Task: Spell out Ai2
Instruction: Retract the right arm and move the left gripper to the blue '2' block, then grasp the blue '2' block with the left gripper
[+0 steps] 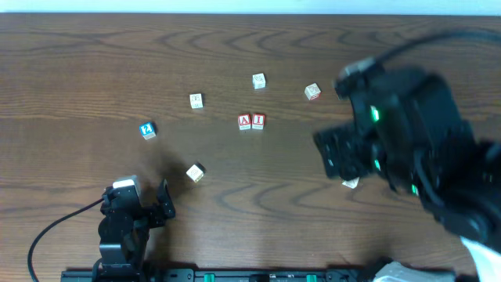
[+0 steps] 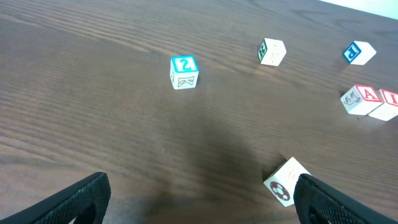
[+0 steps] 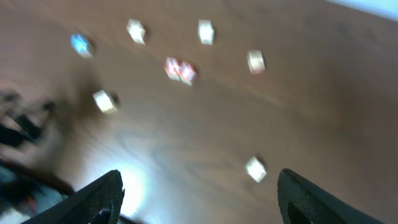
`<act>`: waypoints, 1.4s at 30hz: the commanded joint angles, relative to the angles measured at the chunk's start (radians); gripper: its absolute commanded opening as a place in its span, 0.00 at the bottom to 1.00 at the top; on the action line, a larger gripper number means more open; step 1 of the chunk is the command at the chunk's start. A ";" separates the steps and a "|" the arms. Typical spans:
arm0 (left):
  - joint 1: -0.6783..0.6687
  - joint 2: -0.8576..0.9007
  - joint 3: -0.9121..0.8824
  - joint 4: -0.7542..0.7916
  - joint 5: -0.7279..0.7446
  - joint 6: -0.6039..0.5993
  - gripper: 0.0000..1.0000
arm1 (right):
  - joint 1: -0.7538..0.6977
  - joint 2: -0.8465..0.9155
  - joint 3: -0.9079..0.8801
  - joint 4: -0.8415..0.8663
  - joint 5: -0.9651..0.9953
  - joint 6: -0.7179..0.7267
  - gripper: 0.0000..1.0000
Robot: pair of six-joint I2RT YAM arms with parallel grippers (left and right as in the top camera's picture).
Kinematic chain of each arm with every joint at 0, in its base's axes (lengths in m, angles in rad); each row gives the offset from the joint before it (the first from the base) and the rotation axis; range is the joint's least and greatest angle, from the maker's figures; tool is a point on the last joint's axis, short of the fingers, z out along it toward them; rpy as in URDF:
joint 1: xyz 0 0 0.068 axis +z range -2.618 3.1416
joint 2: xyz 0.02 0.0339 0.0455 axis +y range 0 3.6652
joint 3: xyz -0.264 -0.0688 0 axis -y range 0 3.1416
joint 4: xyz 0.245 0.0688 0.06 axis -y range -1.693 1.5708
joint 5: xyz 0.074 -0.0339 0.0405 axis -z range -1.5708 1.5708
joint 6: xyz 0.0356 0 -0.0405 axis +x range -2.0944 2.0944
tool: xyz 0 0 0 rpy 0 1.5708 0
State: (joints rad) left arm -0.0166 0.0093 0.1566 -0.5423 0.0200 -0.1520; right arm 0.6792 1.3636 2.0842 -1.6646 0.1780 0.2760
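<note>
Closest to the overhead lens, the right arm (image 1: 399, 141) is seen raised and blurred over the right side of the wooden table (image 1: 78, 63); its claw cannot be made out from there. In the right wrist view, the right gripper (image 3: 199, 186) is shown with both fingers spread wide and nothing held between them. The left gripper (image 2: 202, 199) is likewise spread apart and empty, and is kept at the near left part of the table.

The A block (image 1: 244, 121) and the I block (image 1: 258, 121) are set touching, side by side near the table's middle, with A on the left; both carry white letters on red faces. The 2 block (image 1: 147, 130), its figure framed in blue, is placed well apart to their left and outside the row.

Other cubes are scattered around. A green-marked block (image 1: 196, 100) and a blue-lettered block (image 1: 258, 80) are found beyond the pair, and a red-marked block (image 1: 312, 92) to the right. An emblem block (image 1: 195, 172) is just beside the left claw. A pale block (image 1: 350, 182) is partly covered by the right arm in the overhead view.

That pale block is shown whole only from the right wrist, where everything is too blurred for letters to be read. Only from the left wrist are the side faces seen clearly, with a small drawing on the A block's side face.
</note>
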 commanded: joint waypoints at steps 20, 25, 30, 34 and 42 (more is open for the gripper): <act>0.004 0.049 0.071 0.274 0.164 -0.345 0.96 | 0.002 -0.436 -0.714 0.350 -0.109 -0.003 0.99; 0.004 0.304 0.266 0.249 0.003 -0.150 0.96 | 0.002 -0.434 -0.714 0.456 -0.023 -0.005 0.99; 0.005 0.649 0.463 0.199 -0.090 -0.108 0.95 | 0.002 -0.429 -0.714 0.529 0.026 -0.049 0.99; 0.005 1.016 0.670 0.100 -0.143 -0.111 0.95 | 0.000 -0.415 -0.714 0.551 0.072 -0.049 0.99; 0.005 1.558 1.077 -0.213 -0.151 -0.211 0.96 | -0.015 -0.384 -0.714 0.524 0.088 -0.049 0.99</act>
State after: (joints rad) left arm -0.0154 1.4677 1.1297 -0.7105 -0.1123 -0.3180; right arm 0.6781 0.9730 1.3712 -1.1339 0.2401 0.2424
